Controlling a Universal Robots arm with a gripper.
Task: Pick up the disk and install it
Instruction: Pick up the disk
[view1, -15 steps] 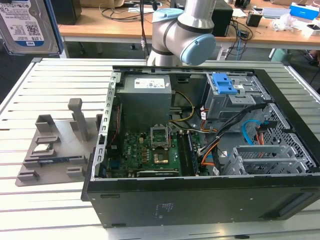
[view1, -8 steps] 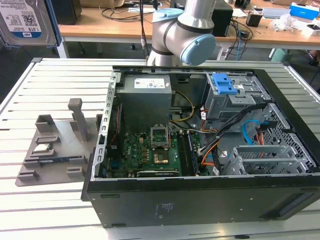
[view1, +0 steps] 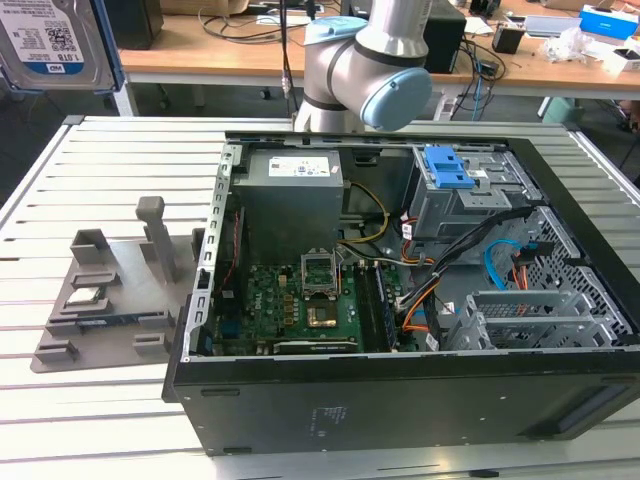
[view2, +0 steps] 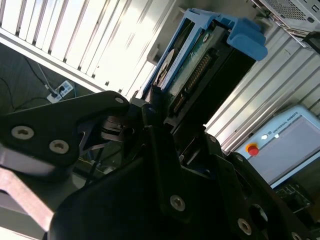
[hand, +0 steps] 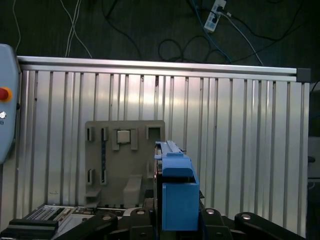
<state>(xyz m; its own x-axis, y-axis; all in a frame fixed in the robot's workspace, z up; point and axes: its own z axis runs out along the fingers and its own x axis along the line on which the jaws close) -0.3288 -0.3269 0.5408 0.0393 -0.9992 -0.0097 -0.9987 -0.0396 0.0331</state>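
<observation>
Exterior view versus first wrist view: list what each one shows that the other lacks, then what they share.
Exterior view, not the first wrist view: the motherboard and the arm's blue-capped joint. First wrist view, not the exterior view: a pendant with a red button. Shared: the disk, label-side in the exterior view and edge-on in the first wrist view, the gray fixture and the slatted table.
</observation>
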